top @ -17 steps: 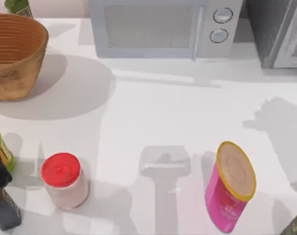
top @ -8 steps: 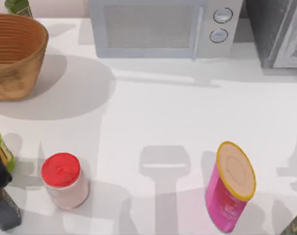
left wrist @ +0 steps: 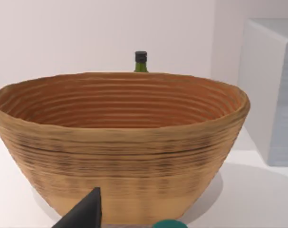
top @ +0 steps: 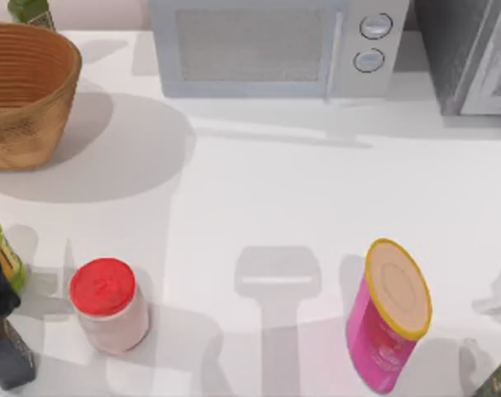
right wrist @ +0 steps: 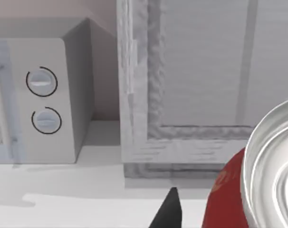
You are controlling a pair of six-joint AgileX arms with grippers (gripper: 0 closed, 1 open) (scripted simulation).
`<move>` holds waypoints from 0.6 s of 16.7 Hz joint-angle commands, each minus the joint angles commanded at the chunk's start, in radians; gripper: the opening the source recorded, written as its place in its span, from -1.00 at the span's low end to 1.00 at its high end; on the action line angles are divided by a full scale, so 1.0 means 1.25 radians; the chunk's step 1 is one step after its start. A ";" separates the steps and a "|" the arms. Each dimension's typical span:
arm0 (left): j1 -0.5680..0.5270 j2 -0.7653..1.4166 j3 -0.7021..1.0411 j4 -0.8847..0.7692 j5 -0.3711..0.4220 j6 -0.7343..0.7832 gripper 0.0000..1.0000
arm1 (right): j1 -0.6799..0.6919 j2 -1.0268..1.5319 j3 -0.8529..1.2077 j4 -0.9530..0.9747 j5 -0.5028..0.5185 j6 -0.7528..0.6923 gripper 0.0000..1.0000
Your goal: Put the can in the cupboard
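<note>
The right hand (right wrist: 191, 223) grips the can (right wrist: 263, 180) near the cupboard (right wrist: 201, 80), closed door ahead.

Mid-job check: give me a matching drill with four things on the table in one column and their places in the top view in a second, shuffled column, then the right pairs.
Things:
1. wicker basket
2. microwave
3. red-lidded jar
4. pink canister

Places in the top view:
A. near edge, right of the middle
B. far left
C. far edge, middle, beside the cupboard
D. near edge, left of the middle

Pairs: 1-B, 2-C, 3-D, 4-A

In the right wrist view the can sits close to the camera, facing the cupboard door.
</note>
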 joint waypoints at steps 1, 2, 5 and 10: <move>0.000 0.000 0.000 0.000 0.000 0.000 1.00 | 0.002 0.004 0.001 0.001 0.001 0.002 -1.00; 0.000 0.000 0.000 0.000 0.000 0.000 1.00 | 0.003 0.004 0.002 0.001 0.001 0.002 -1.00; 0.000 0.000 0.000 0.000 0.000 0.000 1.00 | 0.008 0.052 0.052 -0.016 0.010 0.003 -1.00; 0.000 0.000 0.000 0.000 0.000 0.000 1.00 | 0.033 0.258 0.301 -0.083 0.043 0.006 -1.00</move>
